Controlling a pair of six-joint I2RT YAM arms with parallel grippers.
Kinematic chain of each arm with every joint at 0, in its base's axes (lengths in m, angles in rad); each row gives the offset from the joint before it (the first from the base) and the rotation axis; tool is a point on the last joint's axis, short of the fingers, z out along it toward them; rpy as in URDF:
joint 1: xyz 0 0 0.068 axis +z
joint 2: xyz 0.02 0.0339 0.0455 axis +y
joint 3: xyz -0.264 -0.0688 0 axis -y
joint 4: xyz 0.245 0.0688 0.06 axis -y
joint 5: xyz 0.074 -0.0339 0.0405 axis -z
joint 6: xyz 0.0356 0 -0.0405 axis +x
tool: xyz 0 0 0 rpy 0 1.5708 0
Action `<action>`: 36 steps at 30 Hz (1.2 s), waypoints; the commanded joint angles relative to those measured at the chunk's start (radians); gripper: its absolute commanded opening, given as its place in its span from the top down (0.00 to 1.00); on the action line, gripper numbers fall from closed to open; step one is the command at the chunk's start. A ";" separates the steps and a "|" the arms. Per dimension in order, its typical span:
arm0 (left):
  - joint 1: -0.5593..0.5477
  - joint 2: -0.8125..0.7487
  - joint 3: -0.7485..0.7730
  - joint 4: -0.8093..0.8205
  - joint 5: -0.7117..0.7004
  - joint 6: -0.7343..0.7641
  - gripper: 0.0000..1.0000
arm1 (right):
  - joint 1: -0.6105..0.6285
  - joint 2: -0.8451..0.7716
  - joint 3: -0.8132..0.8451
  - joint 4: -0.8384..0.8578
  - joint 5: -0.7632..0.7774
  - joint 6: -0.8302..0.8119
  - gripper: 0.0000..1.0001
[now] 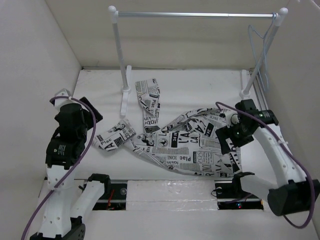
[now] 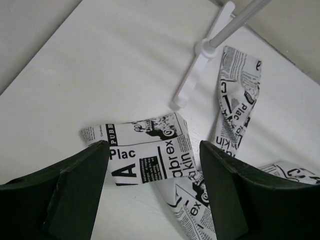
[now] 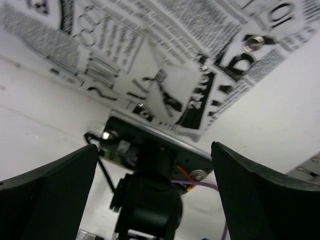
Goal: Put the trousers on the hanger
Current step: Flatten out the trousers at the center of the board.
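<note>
The trousers [image 1: 175,142] are laid on the bench [image 1: 200,90], the hanger [image 1: 252,42] hung far right; left tool [image 2: 154,150] and right tool [image 3: 154,150] are parted.

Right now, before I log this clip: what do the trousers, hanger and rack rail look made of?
The trousers: soft cloth, matte, judging by its folds and creases. The hanger: probably thin wire, pale coated; too fine to tell more. The rail: likely metal, silvery with a slight sheen.
</note>
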 commanded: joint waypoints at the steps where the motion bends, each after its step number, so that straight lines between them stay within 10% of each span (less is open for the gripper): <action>1: -0.003 0.040 0.041 0.091 0.035 0.026 0.32 | -0.024 0.076 0.120 0.112 0.168 -0.007 0.00; 6: -0.003 0.141 -0.058 0.284 0.369 0.071 0.33 | -0.160 0.200 0.071 0.515 0.221 0.070 0.00; 10: -0.003 0.375 -0.088 0.448 0.537 0.059 0.44 | -0.205 0.289 -0.046 0.806 0.036 0.113 1.00; 14: -0.003 0.560 -0.027 0.545 0.547 0.065 0.56 | -0.245 0.314 -0.062 0.861 0.066 0.122 0.94; 16: -0.026 0.694 0.023 0.541 0.508 0.072 0.70 | -0.271 0.306 -0.079 0.864 0.090 0.128 0.57; 19: -0.087 0.860 0.128 0.533 0.450 0.080 0.70 | -0.323 0.309 -0.119 0.883 0.060 0.134 0.35; 24: -0.087 1.038 0.231 0.568 0.522 0.028 0.40 | -0.410 0.321 -0.222 0.990 -0.032 0.137 0.33; 36: -0.107 1.402 0.531 0.455 0.435 0.002 0.47 | -0.430 0.323 -0.302 1.090 -0.058 0.196 0.30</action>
